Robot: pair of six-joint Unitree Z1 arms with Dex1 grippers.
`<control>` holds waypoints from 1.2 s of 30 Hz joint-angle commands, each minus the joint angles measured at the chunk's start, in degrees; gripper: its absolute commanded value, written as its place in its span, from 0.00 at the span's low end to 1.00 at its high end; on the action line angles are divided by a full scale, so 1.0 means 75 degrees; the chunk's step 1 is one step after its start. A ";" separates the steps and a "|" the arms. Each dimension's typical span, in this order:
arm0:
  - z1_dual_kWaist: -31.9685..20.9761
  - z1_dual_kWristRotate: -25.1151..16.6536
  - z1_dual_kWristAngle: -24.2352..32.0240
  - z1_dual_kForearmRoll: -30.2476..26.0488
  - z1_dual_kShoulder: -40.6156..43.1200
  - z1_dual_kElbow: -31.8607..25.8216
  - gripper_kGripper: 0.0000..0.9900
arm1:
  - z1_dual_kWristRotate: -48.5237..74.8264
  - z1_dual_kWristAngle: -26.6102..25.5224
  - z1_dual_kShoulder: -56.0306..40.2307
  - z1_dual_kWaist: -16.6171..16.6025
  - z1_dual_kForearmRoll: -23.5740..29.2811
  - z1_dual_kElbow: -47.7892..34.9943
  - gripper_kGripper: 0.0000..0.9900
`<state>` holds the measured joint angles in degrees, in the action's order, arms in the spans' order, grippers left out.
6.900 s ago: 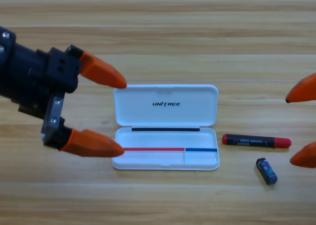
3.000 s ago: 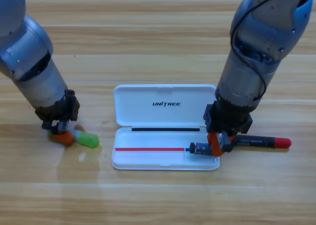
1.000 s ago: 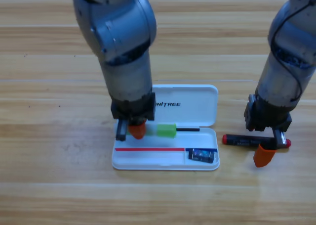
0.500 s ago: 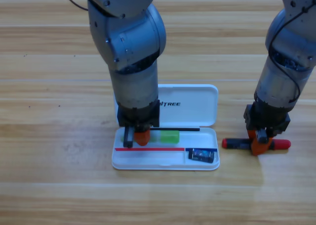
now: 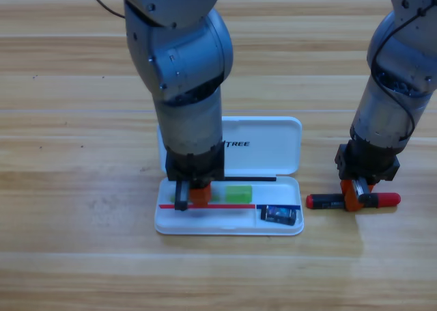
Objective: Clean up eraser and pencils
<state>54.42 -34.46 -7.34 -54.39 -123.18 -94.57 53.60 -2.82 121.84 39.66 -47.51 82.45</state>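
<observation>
My right claw (image 5: 356, 191) is down over the red pencil (image 5: 351, 201), which lies lengthwise just right of the white case (image 5: 273, 134) on the worktop (image 5: 82, 256); I judge it pinched. My left claw (image 5: 192, 195) holds the green pencil (image 5: 235, 193) inside the case. The eraser (image 5: 279, 214) sits in its lower right compartment.
</observation>
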 commanded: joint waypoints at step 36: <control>0.0221 0.0340 0.0088 -0.0318 -0.0323 0.0128 1.00 | -0.0397 0.0059 -0.0800 0.0525 -0.1400 0.0867 0.00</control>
<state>54.86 -32.90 -6.80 -56.13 -123.17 -94.55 51.25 -2.33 114.14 41.48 -57.53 88.34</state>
